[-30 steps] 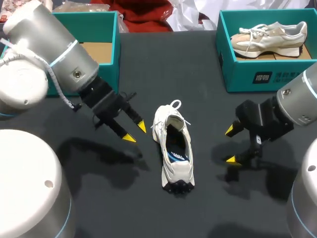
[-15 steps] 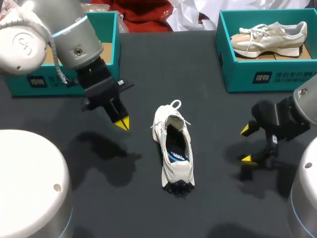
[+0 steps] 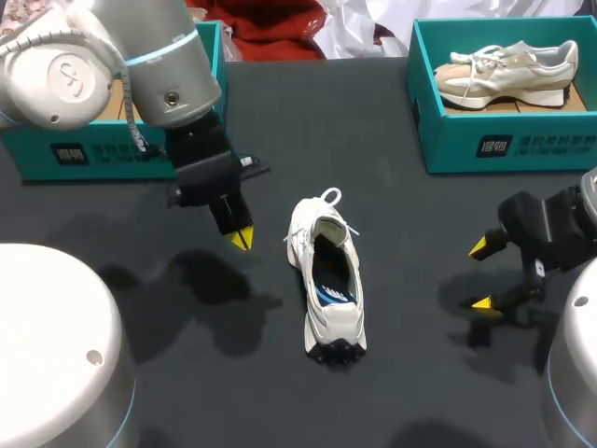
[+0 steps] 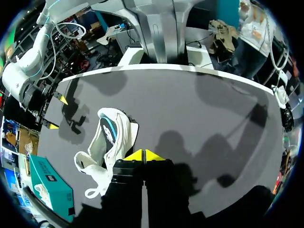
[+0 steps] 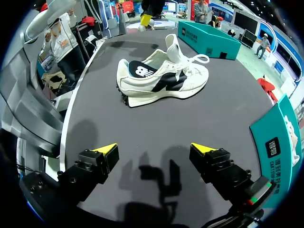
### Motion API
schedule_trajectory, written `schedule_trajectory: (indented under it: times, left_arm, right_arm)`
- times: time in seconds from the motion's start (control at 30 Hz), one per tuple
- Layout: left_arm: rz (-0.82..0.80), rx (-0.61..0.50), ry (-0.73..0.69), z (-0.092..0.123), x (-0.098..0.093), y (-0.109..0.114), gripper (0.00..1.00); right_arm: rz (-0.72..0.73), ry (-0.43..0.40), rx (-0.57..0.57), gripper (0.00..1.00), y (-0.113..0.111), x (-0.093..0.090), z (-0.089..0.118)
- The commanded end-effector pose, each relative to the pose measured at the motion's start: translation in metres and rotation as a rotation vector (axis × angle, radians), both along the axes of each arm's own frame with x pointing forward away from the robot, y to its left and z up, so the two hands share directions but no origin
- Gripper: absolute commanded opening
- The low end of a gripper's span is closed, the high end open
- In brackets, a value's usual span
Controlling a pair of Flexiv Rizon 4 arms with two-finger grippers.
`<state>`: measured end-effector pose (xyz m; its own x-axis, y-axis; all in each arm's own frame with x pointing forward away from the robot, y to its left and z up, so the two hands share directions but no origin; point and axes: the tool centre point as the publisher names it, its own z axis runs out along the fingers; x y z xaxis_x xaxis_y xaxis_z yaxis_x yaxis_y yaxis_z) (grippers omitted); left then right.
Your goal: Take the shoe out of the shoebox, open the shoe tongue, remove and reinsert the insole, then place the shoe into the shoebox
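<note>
Your white shoe (image 3: 326, 271) sits on its sole in the middle of the dark surface, exactly where it was a second ago, touched by neither arm. What changed is the arms. The left fingers (image 3: 241, 238), which stood apart beside the shoe, have come together, and their yellow tips now meet just to the shoe's left while the gripper has turned somewhat but barely shifted. The right fingers (image 3: 478, 247) remain spread and empty, and that arm has drawn steadily outward, so it is now well apart from the shoe. So the shoe is out of the box, but nothing is being worked. A dark insole with blue shows inside the opening, though you can't tell whether it is fully seated. Any next grasp probably means bringing an arm back in.
</note>
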<state>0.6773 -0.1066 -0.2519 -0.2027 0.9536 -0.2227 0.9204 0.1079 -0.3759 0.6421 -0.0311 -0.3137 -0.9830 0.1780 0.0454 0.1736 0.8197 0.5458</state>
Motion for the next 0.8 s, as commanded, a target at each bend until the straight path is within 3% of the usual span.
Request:
schedule_trajectory:
  times: [0.03, 0.23, 0.43, 0.5, 0.8]
  left_arm:
    - [-0.048, 0.031, -0.01, -0.009, -0.007, -0.026, 0.0]
    - [-0.106, 0.012, -0.043, -0.009, 0.001, -0.039, 0.0]
    - [-0.144, 0.045, -0.051, -0.029, -0.003, -0.065, 0.0]
    - [-0.077, 0.071, -0.082, -0.037, -0.002, -0.076, 0.0]
    - [-0.093, 0.081, -0.078, -0.04, -0.004, -0.079, 0.0]
  right_arm:
    - [-0.001, -0.003, -0.002, 1.0, 0.0, -0.002, 0.001]
    - [-0.001, -0.003, -0.002, 1.0, 0.0, -0.002, 0.001]
    - [-0.001, -0.003, -0.002, 1.0, 0.0, -0.002, 0.001]
    - [-0.001, -0.003, -0.002, 1.0, 0.0, -0.002, 0.001]
    - [-0.001, -0.003, -0.002, 1.0, 0.0, -0.002, 0.001]
